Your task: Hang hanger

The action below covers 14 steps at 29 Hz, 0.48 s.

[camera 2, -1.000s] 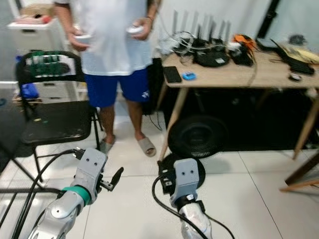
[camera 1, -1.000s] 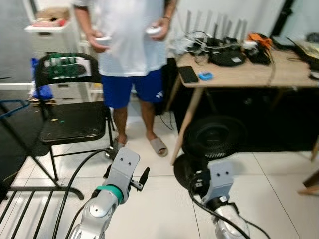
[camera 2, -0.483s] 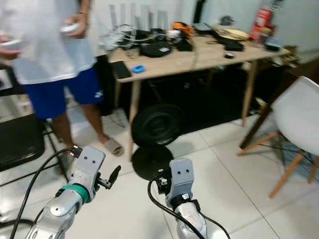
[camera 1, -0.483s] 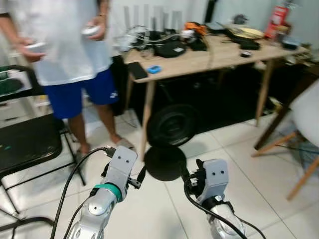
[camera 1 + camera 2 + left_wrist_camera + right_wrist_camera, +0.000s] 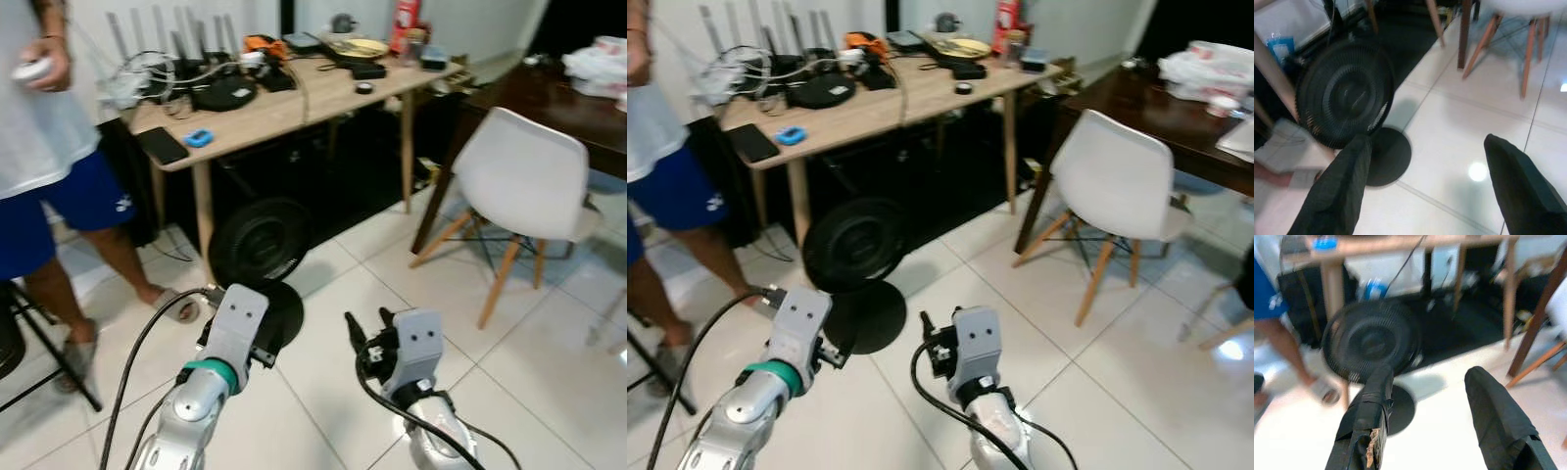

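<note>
Pincers come first, low in the head views: the left pincer (image 5: 263,354) sits at about seven o'clock and the right pincer (image 5: 364,338) at about five o'clock, both raised over pale floor tiles (image 5: 549,343). In the wrist views each one has its two black fingers spread wide with nothing between them; the left fingers (image 5: 1337,196) and the right fingers (image 5: 1369,421) frame bare floor and a fan.

Just beyond the pincers, toward eleven o'clock, a black floor fan (image 5: 260,240) stands on its round base beside a leg of the wooden counter (image 5: 294,103). At two o'clock a white chair (image 5: 519,176) on wooden legs stands near a dark table (image 5: 558,93). At nine o'clock, a person in blue shorts (image 5: 44,206) stands holding a controller. The counter, at twelve o'clock, carries a phone (image 5: 162,145), a tangle of cables and routers, and a red can (image 5: 403,15) at its far end.

No hanger can be made out anywhere, nor a rail to hang it on, so the robot seems to be searching for it. As a judgement, a hanger should be light and stiff, though smooth and apt to swing or twist in a loose hold. The neck just under the hook, or the middle of the lower bar, would likely give the steadiest grip while leaving the hook free.
</note>
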{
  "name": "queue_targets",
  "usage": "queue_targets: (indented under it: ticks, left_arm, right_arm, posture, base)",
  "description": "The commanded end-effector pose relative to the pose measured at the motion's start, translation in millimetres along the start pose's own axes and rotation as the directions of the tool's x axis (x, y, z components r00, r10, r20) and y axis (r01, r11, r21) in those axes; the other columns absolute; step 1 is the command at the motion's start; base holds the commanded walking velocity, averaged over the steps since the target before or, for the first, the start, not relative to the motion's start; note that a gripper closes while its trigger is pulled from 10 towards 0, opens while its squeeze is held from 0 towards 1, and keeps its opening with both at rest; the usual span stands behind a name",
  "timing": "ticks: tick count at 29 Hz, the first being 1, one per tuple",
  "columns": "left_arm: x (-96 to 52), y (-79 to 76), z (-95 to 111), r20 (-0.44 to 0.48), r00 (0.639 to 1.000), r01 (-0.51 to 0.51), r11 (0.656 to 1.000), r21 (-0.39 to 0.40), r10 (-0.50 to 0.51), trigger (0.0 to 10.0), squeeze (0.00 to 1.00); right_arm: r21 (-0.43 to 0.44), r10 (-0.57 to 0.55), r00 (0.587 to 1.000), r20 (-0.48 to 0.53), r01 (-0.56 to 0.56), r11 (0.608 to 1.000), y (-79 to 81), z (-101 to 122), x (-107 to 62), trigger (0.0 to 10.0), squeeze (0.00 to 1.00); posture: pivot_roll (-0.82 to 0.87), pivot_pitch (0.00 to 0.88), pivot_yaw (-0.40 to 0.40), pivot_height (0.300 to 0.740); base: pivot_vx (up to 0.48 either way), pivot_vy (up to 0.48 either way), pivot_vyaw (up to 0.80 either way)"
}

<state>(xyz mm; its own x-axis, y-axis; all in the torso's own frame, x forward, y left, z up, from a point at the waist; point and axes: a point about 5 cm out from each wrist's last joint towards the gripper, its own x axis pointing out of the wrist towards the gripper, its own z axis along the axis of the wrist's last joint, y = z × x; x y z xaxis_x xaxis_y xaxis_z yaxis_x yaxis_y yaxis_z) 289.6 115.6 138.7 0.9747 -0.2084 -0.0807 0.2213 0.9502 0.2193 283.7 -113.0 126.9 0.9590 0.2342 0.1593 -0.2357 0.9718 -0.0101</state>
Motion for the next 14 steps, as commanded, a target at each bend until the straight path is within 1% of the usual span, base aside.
queue_targets:
  ticks: [1,10,14]
  left_arm:
    - [-2.7,7.6,-5.5,-0.021,0.999,-0.047,0.999,0.003,0.047,10.0,0.00]
    - [-2.7,11.6,-5.5,-0.020,0.998,-0.066,0.998,0.005,0.067,10.0,0.00]
    - [-3.8,11.8,-3.6,-0.001,0.997,-0.077,0.997,0.002,0.077,10.0,0.00]
  right_arm:
    - [0.031,0.002,1.000,-0.004,-0.002,1.000,4.3,1.0,-0.1,10.0,0.00]
    - [0.036,0.002,1.000,0.015,-0.002,0.999,4.6,7.2,3.4,10.0,0.00]
    - [0.035,0.004,1.000,0.017,-0.005,0.999,4.9,8.4,4.1,10.0,0.00]
  posture:
    - [-0.13,0.086,0.074,0.740]
    - [-0.13,0.085,0.073,0.740]
    - [-0.13,0.084,0.072,0.740]
  base:
    - [0.000,0.000,-0.80]
    - [0.000,0.000,-0.80]
    - [0.000,0.000,-0.80]
